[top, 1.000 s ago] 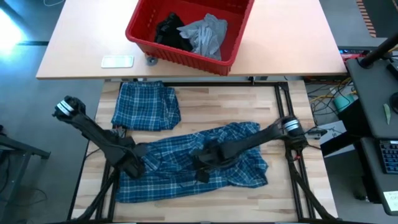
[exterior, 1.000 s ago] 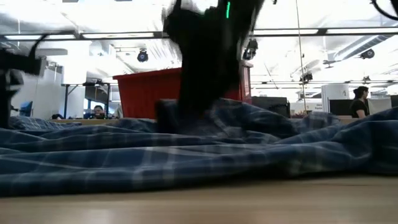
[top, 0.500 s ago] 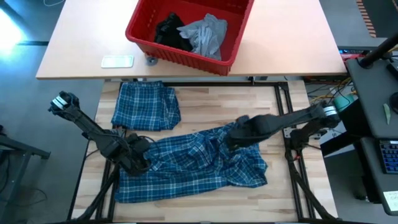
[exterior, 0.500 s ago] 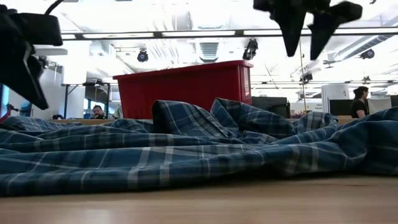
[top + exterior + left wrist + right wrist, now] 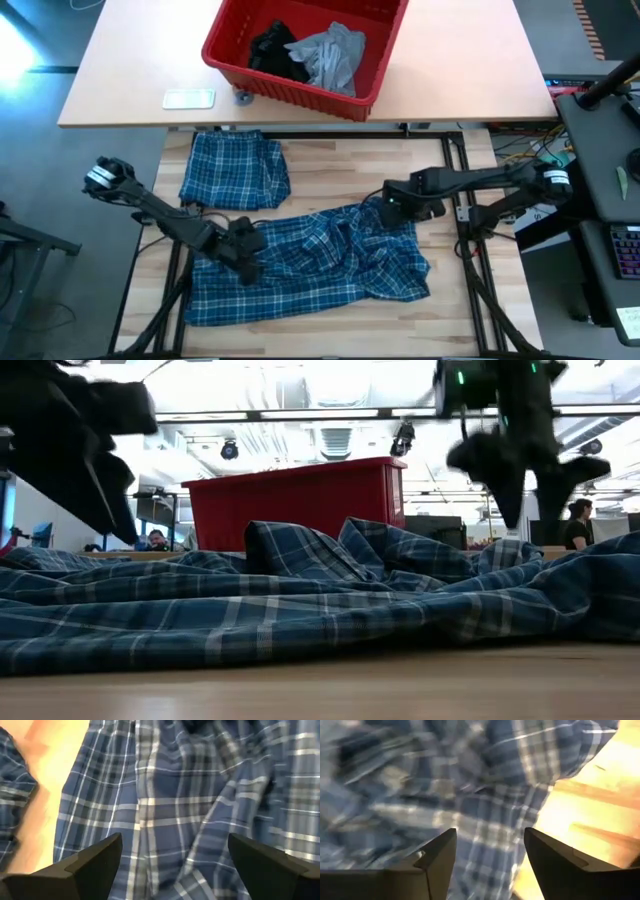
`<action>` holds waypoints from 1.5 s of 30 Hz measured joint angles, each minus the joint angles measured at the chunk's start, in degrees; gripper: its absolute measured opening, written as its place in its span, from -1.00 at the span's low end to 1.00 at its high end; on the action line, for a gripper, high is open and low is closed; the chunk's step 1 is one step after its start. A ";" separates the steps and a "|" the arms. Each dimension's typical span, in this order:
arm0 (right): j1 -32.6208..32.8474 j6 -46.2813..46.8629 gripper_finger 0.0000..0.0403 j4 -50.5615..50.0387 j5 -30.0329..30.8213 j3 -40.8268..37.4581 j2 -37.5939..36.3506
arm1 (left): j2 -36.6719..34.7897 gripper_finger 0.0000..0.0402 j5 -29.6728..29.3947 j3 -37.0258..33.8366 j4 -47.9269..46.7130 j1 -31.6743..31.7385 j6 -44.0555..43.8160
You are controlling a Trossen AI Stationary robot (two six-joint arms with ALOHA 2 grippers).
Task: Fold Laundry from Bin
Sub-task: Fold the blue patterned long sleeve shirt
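Risk at this stage centres on the spread shirt (image 5: 310,265), which lies rumpled on the worktop (image 5: 330,310), well apart from the bin (image 5: 305,50) on the near side. A second plaid piece (image 5: 235,170), already folded, lies between the shirt and the bin. The grey T-shirt (image 5: 330,55) and the black garment (image 5: 275,50) are inside the bin.

Left tool (image 5: 245,262) stands over the shirt's left part with its fingers spread wide and nothing between them. Right tool (image 5: 398,208) hangs above the shirt's corner on the bin side, fingers apart and empty.

Likely faults:
- Bunched cloth at the shirt's centre can lead a tool to pinch several layers at once. The fold would then drag the whole garment rather than one edge.
- A grasp on a ridge instead of a hem would probably slip as the cloth lifts.
- Pulling the shirt toward the bin may push into the folded piece and undo it.
- Uneven pull from the two tools would skew the fold.
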 joint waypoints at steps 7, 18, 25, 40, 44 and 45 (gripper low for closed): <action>-6.02 -0.05 0.14 29.04 -0.19 -16.61 -3.88 | 5.90 0.72 3.31 0.17 0.76 3.14 -1.05; -10.74 -10.17 0.19 32.60 16.87 -20.42 -12.33 | 16.64 0.72 9.51 0.83 5.44 5.94 -7.27; -10.71 -11.90 0.20 31.22 11.38 -23.57 -19.65 | 17.20 0.72 10.83 4.54 -1.49 9.58 -10.76; -5.55 10.99 0.09 49.65 10.34 -30.61 -10.35 | 18.09 0.72 7.15 5.40 -2.02 10.40 -7.47; -5.68 13.65 0.09 55.26 13.18 -30.65 -4.98 | 18.90 0.72 6.49 5.44 -0.24 10.42 -7.04; -5.68 14.10 0.08 56.83 13.63 -30.67 -4.20 | 18.99 0.72 6.42 5.48 -0.10 10.40 -6.76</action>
